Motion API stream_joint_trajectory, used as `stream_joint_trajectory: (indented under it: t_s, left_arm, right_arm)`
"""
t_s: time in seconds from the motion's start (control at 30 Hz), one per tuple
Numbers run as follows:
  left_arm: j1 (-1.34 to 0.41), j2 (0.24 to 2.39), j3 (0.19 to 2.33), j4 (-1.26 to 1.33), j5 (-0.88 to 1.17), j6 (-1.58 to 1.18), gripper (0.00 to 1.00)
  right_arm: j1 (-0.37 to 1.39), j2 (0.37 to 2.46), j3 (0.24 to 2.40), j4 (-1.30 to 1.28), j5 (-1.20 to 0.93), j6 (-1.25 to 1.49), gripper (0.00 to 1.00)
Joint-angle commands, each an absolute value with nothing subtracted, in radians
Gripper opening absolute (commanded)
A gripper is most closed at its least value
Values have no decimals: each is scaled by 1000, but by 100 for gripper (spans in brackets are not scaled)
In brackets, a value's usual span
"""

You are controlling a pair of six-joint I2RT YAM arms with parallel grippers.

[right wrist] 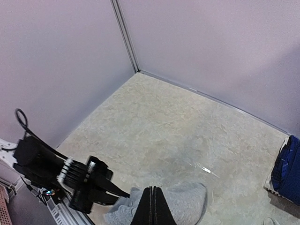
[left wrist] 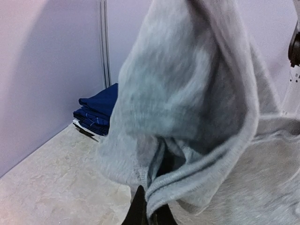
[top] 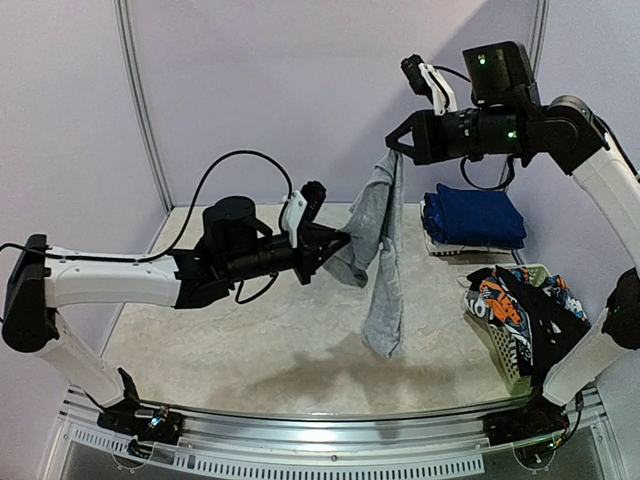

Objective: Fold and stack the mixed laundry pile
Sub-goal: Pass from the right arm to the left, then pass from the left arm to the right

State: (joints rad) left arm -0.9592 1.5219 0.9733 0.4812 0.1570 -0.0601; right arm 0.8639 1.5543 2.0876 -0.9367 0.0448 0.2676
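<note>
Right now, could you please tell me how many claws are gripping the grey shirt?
2. The left claw pinches the grey shirt at a side fold, and the right claw holds its top edge up high. Neither is hidden.

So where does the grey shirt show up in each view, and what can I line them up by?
Top external: grey shirt hangs mid-frame.
Left wrist: fills the centre and right.
Right wrist: bottom edge, centre.
Shared landmark: folded navy stack, in all three.
</note>
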Motion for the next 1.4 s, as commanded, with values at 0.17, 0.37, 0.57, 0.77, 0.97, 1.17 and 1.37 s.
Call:
stream_joint_trajectory:
  t_s: [0.17,0.37,0.57,0.77,0.97,1.17,1.37]
  left_arm:
    - [-972,1275,984,141,-23,28,0]
    - [-975,1160,1029,-74,-183,62,0]
    - [-977,1081,1088,-233,-279,57,0]
    - [-976,1057,1057,-282,-412,-38,0]
    - [-922,1113,951,-274,-509,-176,0]
    - [-754,1192,882,-282,-441,-279,0]
    - [-726,1150,885,-294,-408,-285,0]
  right_arm:
    - [870,1474,1848,-783,113,255,0]
    - [869,1483,1792,-712,110,231,0]
    - [848,1511,1739,-650,60,209,1]
    - [830,1530,1577,-533,-32,229,5]
    - [800,1694,1516,-418,-139,334,8]
    - [799,1870,1582,-407,-263,347,17]
    - [855,1870,1513,-307,-356,336,34]
